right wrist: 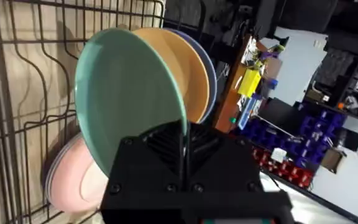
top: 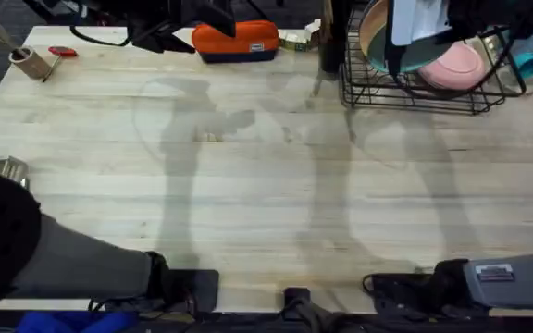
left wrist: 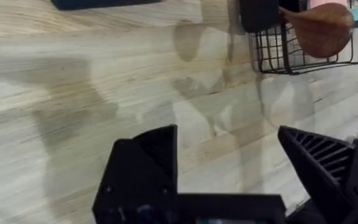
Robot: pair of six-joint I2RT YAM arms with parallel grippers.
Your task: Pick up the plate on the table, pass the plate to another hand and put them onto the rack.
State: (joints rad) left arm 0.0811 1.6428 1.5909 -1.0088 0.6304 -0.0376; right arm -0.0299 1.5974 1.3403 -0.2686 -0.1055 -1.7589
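Teal glossy round plate (right wrist: 126, 99) is standing upright inside the black wire rack (right wrist: 17, 93), its rim pinched by the right claw (right wrist: 185, 149). A peach plate (right wrist: 182, 68) is leaning just behind it, a pink plate (right wrist: 73, 180) lying below. The left claw (left wrist: 229, 168) is hanging open over the pale wooden desk (left wrist: 73, 93).

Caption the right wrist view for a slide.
Right pincer grips the teal plate upright in the rack.

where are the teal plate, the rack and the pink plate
teal plate (right wrist: 126, 93), right wrist view, on its glossy face
rack (top: 405, 97), overhead view, on its front lower wire edge
pink plate (top: 456, 67), overhead view, on its upper surface inside the rack
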